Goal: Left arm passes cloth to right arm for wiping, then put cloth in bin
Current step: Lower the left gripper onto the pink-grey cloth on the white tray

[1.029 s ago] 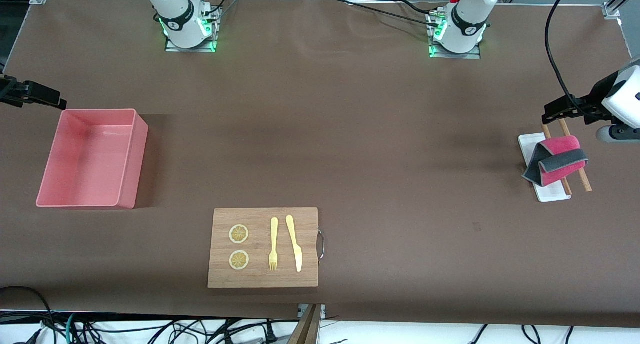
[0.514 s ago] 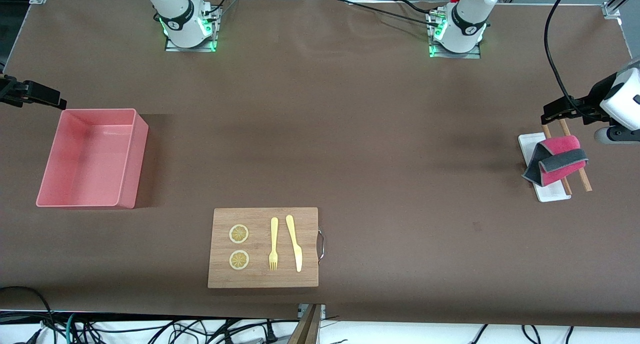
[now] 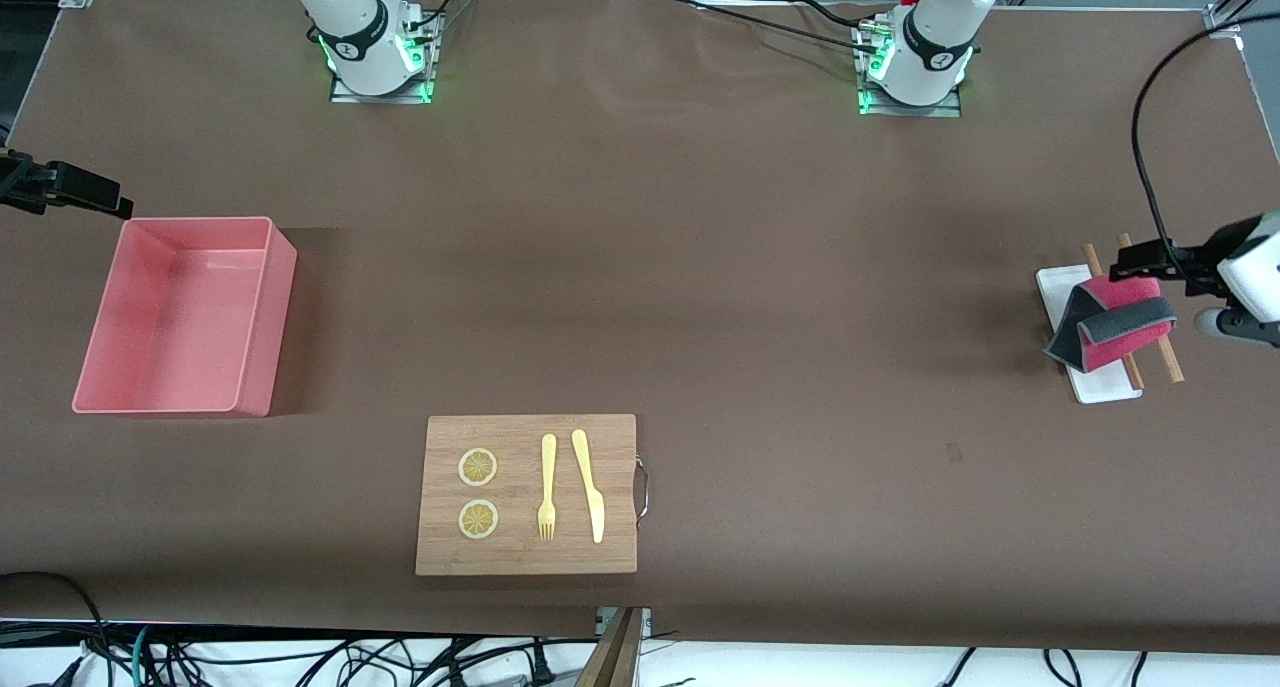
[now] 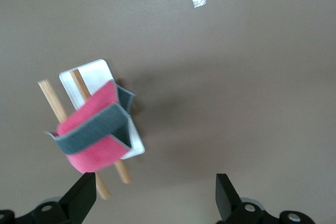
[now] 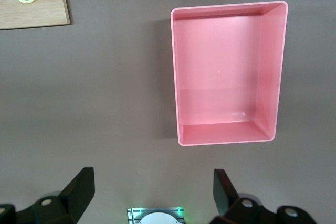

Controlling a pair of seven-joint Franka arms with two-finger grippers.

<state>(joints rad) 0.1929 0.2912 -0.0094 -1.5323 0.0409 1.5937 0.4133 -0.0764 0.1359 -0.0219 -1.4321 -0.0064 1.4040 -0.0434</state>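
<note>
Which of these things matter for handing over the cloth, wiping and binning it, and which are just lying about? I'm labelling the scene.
For the job:
cloth, draped over two wooden sticks on a white tray
bin, nothing in it
left gripper, jaws open, over the cloth
right gripper, jaws open, waiting by the bin

Lying about:
cutting board
lemon slices
fork
knife

We see cloth (image 3: 1112, 321) (image 4: 96, 136), pink face, grey band, draped folded over two sticks on white tray, at desk edge by left arm's end. Bin (image 3: 252, 312) (image 5: 280, 72), pink, upright, near right arm's edge.
</note>
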